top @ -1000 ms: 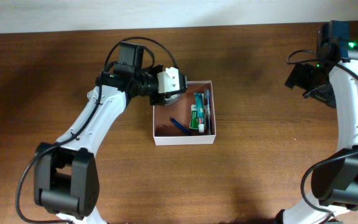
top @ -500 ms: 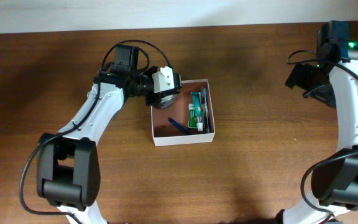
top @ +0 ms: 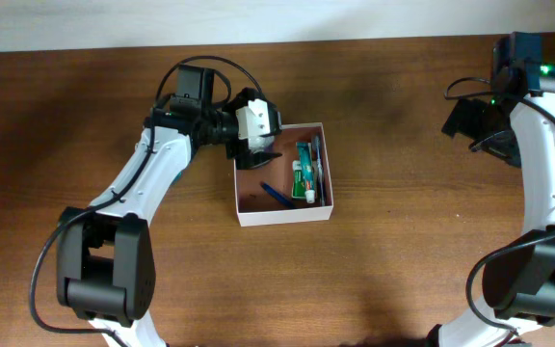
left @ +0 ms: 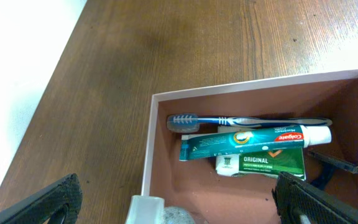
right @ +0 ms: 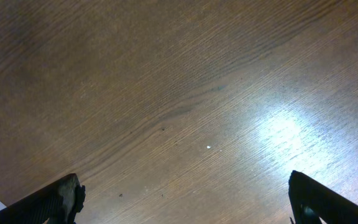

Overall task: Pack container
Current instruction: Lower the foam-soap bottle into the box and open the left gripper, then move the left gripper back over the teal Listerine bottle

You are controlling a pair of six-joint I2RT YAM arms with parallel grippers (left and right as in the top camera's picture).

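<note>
Over the container's (top: 284,216) upper-left corner, the left gripper (top: 261,152) is drawing back with jaws apart, probably leaving an item inside.

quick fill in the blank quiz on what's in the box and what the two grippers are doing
1. In the container, the toothbrush lies beside a tube of ___.
2. The left gripper hangs over the container with its jaws ___.
3. The right gripper has only bare ___ beneath it.
Missing words: toothpaste; open; table.
</note>
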